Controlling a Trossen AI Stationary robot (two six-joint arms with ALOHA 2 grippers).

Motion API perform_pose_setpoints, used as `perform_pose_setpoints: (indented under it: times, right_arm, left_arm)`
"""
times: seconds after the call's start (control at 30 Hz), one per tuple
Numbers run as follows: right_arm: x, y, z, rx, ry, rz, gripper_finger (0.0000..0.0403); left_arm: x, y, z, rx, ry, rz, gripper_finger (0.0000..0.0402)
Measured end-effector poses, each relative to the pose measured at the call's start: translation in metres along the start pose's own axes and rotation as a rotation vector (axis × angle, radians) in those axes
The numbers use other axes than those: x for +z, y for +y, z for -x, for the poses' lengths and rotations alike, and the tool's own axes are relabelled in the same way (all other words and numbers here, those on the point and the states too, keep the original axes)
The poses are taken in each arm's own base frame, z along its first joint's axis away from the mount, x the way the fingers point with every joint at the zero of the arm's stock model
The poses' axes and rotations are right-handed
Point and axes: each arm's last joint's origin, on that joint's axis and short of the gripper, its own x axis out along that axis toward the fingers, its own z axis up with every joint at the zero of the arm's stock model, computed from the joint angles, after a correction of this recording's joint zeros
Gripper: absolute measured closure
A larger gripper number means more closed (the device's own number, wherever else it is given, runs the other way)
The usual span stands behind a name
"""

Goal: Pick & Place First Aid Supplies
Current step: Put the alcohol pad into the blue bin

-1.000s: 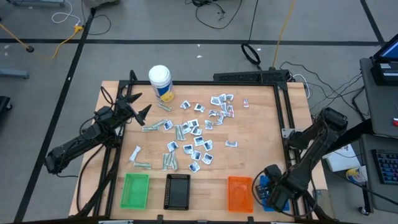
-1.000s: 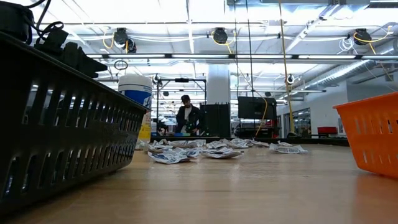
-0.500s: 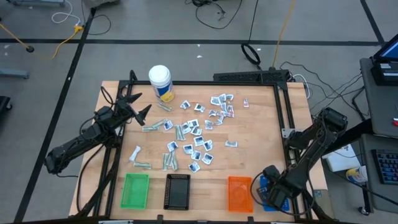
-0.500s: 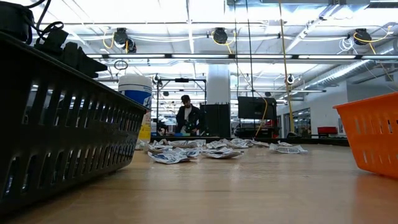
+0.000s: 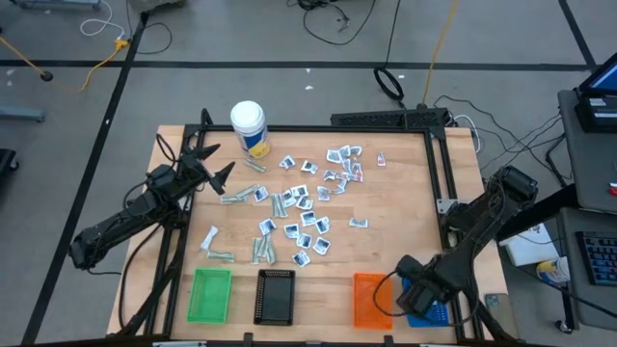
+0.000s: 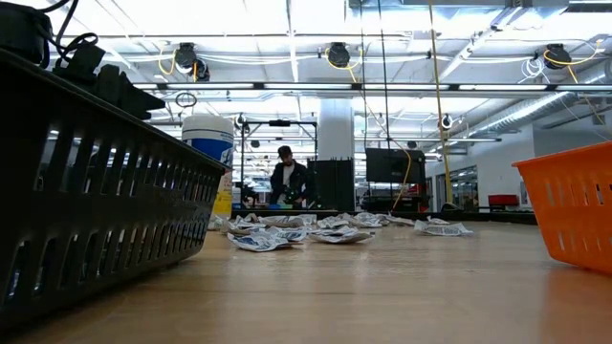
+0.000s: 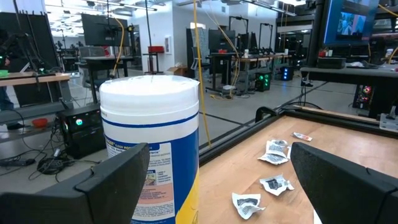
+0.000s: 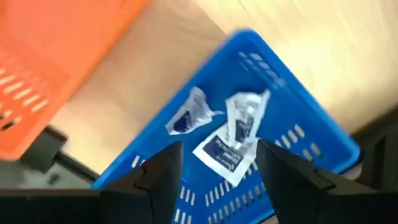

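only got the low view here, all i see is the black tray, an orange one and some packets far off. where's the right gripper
Observer: The right gripper hangs over the blue tray, at the table's near right corner beside the orange tray.
Operator: anything in that blue tray
Observer: Yes, three white-and-blue sachets lie in it, right under the gripper's spread fingers.
Operator: is it holding one
Observer: No, nothing sits between the fingers in the right wrist view.
Operator: and the left arm
Observer: The left gripper waits open at the table's far left, facing the white bottle.
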Motion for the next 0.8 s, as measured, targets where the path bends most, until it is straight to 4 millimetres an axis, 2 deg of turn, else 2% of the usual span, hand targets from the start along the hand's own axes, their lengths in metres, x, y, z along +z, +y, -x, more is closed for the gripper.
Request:
perform_pose_setpoints:
  times: [0.2,0.4,0.53,0.8]
  right_arm:
    - [0.019,0.003,0.012,0.006,-0.005,0.227,0.0211]
    - [0.041,0.0,0.027,-0.022,-0.004,0.35,0.0215]
    - [0.067,-0.002,0.039,-0.021,-0.06,0.375,0.0213]
    - [0.132,-0.005,0.054,0.001,-0.109,0.406,0.0215]
  left_arm:
    - [0.0,0.0,0.0,0.0,0.0,0.0,0.0005]
    - [0.0,0.0,0.0,0.001,0.0,0.0,0.0005]
    - [0.0,0.0,0.0,0.0,0.0,0.0,0.0005]
    - [0.0,0.0,0.0,0.001,0.0,0.0,0.0005]
